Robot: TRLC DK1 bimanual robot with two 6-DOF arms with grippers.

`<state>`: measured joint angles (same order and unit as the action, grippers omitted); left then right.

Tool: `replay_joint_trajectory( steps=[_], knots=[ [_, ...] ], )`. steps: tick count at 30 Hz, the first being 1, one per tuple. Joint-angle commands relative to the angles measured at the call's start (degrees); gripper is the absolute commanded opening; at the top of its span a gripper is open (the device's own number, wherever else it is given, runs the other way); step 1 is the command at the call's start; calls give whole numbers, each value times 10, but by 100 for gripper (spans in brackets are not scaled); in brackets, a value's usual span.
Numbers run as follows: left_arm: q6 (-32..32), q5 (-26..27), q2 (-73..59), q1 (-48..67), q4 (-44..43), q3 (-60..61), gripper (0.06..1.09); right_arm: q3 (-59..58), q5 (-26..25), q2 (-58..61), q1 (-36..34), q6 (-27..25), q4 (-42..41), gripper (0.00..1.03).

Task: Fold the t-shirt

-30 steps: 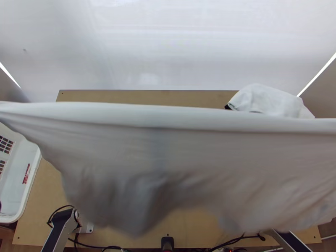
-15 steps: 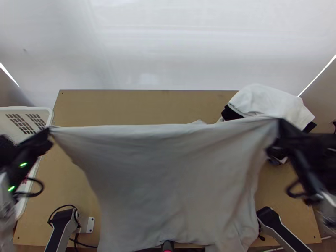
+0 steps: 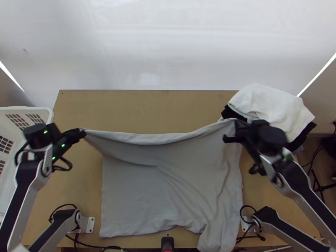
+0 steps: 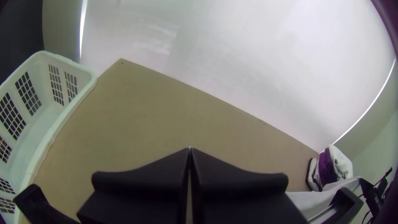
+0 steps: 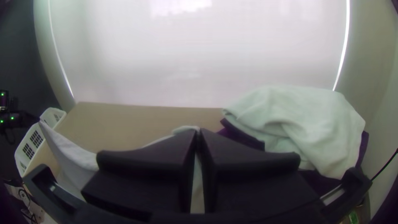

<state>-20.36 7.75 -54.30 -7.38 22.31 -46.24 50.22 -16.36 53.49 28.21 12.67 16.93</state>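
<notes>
The left pincer (image 4: 190, 149), mid-left in the top view, is closed on one far corner of the grey t-shirt (image 3: 138, 197); the right pincer (image 5: 198, 130), right of centre, is closed on the other. Held apart like this, the raised, sagging edge can probably be laid out straight, with the lower part already on the bench (image 3: 147, 109). The clothes pile (image 3: 269, 103), upper right, likely sits aside to leave folding room. No lettering is legible on the shirt.
</notes>
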Motion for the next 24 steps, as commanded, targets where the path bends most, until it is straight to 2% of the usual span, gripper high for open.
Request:
replay_joint_trajectory(
  steps=[1, 5, 10, 20, 24],
  knots=[
    [-5, -24, -137, 37, -77, -3, 9, 37, 1, 146, 26, 2, -11, 3],
    [-6, -27, -224, 41, -109, -44, 9, 91, 1, 239, 24, -1, -18, 3],
    [-4, -36, -324, 38, -138, -112, 9, 132, 1, 320, 17, -21, -79, 3],
    [-7, -47, -497, 0, -127, -268, 9, 259, 1, 485, -21, -29, -97, 3],
    [-6, -55, -550, -19, -123, -314, 9, 281, 1, 524, -39, -31, -138, 3]
  ],
)
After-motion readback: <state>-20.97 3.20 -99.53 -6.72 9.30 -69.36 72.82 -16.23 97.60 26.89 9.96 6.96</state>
